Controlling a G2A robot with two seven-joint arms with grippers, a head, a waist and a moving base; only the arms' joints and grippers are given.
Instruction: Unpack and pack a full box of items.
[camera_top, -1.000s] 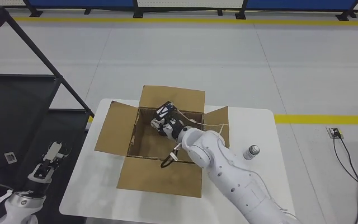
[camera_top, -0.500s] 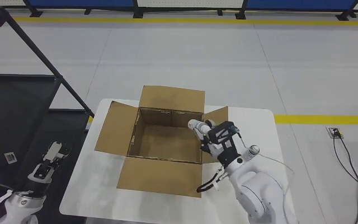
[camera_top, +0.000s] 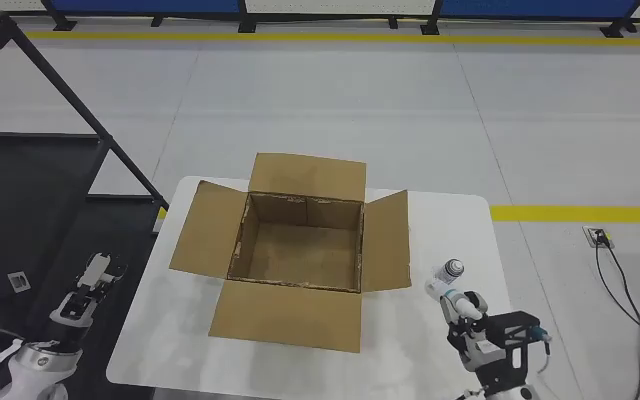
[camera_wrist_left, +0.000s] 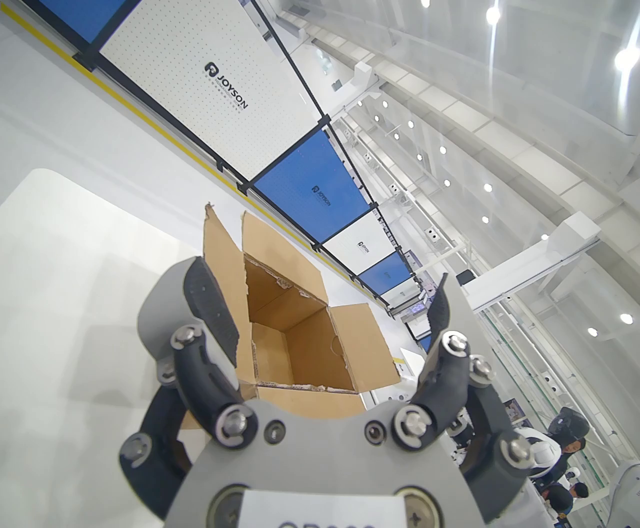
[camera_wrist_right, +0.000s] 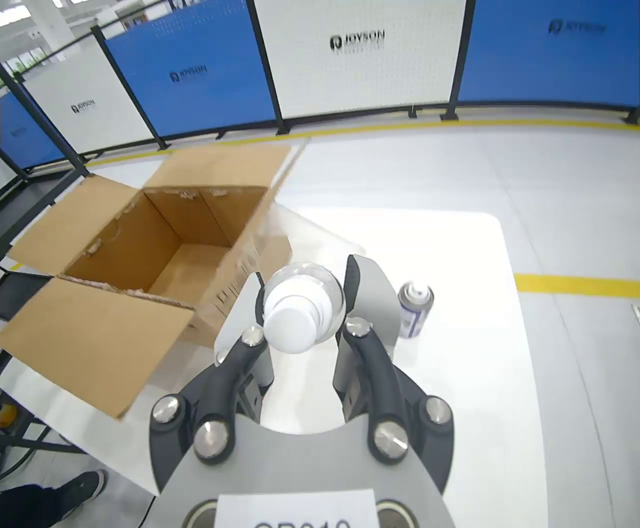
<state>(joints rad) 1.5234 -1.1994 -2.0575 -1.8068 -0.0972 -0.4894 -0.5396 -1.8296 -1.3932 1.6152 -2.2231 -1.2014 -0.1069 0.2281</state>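
Since a second ago the right gripper (camera_wrist_right: 306, 274) has left the inside of the box (camera_top: 300, 255) and pulled back past the box's right flap, taking a clear bottle (camera_wrist_right: 303, 305) with it. The left gripper (camera_wrist_left: 320, 280) has kept its place off to the left of the box, beyond the edge of the counter (camera_top: 420, 210).

The right jaws are clamped on the bottle just below its white cap. The cap points at the wrist camera and hides most of the bottle's body behind it.

A spray can (camera_wrist_right: 415, 310) stands upright on the counter to the right of the box, just beside the held bottle. One jaw covers part of its side, and the print on its label is too small to make out. Dark print on the box's right outer wall is blurred.

The left jaws stand wide apart. All four box flaps are folded outward, and from the left wrist the box's near wall hides only part of the floor inside.
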